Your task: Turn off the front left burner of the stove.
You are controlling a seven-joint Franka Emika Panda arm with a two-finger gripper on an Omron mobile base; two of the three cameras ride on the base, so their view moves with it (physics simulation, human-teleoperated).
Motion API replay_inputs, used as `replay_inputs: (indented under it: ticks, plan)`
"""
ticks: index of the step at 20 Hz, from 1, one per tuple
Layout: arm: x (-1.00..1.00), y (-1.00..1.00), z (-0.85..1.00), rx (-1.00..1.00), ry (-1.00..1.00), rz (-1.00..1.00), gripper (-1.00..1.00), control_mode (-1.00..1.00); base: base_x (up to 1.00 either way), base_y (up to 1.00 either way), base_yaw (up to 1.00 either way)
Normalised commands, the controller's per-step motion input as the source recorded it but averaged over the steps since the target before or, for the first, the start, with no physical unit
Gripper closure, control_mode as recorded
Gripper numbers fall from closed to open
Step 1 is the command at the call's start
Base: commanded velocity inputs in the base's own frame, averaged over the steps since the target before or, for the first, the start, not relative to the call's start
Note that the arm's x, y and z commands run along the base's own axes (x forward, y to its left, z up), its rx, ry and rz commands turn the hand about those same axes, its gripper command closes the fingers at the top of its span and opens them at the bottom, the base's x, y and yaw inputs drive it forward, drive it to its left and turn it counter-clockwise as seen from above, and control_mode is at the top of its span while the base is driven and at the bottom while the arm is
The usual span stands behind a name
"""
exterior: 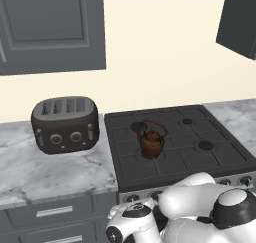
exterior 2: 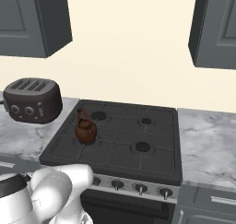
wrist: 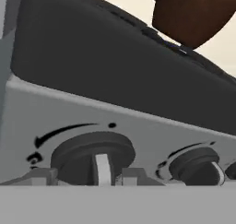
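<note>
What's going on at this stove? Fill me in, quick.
The white robot arm is reaching down to the silver knob strip on the front of the stove. In the hand view, its end effector sits right at the leftmost knob, fingertips on either side; whether they grip it cannot be told. A brown kettle stands on the front left burner, where a hint of blue shows beneath it. A dark toaster sits on the marble counter to the left.
</note>
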Motion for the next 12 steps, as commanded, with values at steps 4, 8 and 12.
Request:
replay_inputs:
  ticks: [4, 8, 12]
  plan:
    - [-0.24, 0.0, 0.11, 0.43, -0.2, -0.52, 1.0, -1.0, 0.0, 0.0, 0.0]
    - [-0.19, -0.1, 0.25, 0.42, -0.24, -0.46, 1.0, -1.0, 0.0, 0.0, 0.0]
    - [-0.05, -0.22, 0.3, 0.37, -0.23, -0.38, 1.0, -1.0, 0.0, 0.0, 0.0]
